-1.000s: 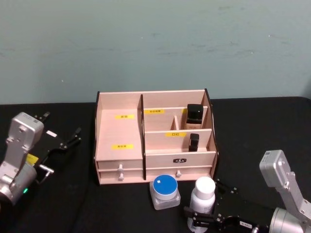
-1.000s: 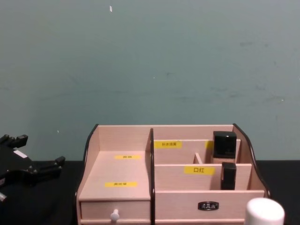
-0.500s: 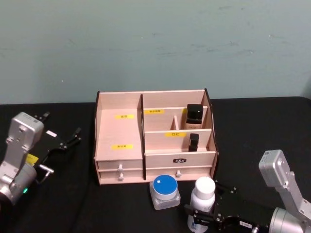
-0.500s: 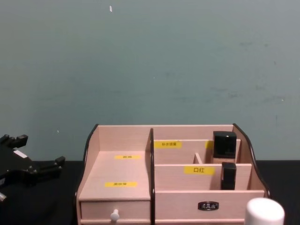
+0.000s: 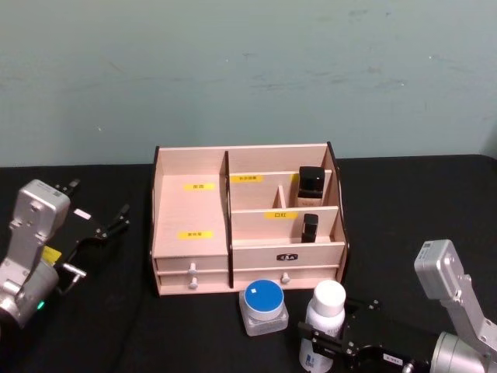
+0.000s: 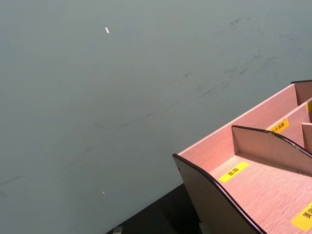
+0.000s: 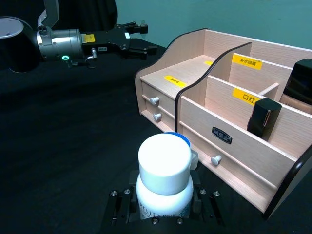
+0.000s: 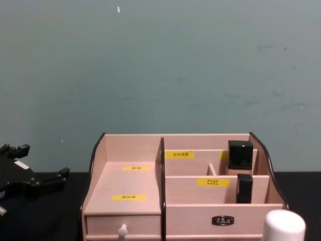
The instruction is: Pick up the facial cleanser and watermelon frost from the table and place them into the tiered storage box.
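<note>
I see the facial cleanser (image 5: 326, 312), a white cylindrical bottle with a rounded white cap and grey print, upright in front of the tiered storage box's (image 5: 177, 211) right end, its middle clasped on both sides by my right gripper (image 5: 324, 346). Just to its left stands the watermelon frost (image 5: 264, 306), a squat frosted jar with a flat blue lid, upright on the black table (image 5: 194, 334) close before the left part of the wide drawer. The box is light pinkish wood with stepped compartments, dark curved side edges and yellow labels, facing me squarely.
</note>
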{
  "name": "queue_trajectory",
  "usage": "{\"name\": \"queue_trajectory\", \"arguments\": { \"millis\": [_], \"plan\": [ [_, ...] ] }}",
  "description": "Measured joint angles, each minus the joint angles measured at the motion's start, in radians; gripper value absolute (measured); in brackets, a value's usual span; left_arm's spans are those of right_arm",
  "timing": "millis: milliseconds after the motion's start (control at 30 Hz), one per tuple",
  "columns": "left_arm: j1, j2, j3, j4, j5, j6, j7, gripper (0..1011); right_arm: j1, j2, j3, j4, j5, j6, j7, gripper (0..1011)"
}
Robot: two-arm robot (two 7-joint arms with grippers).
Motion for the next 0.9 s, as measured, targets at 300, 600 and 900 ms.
{"name": "queue_trajectory", "arguments": {
  "millis": [300,600,900],
  "plan": [
    [0.000,0.000,0.000,0.000,0.000,0.000,0.000,1010,0.009,-0.009,-0.004,-0.004,0.013,-0.025,0.021,595],
    [0.000,0.000,0.000,0.000,0.000,0.000,0.000,1010,0.104,-0.035,-0.020,-0.063,0.007,-0.033,0.033,594],
    [0.000,0.000,0.000,0.000,0.000,0.000,0.000,1010,0.245,-0.101,-0.039,-0.028,-0.025,-0.015,-0.012,595]
  ]
}}
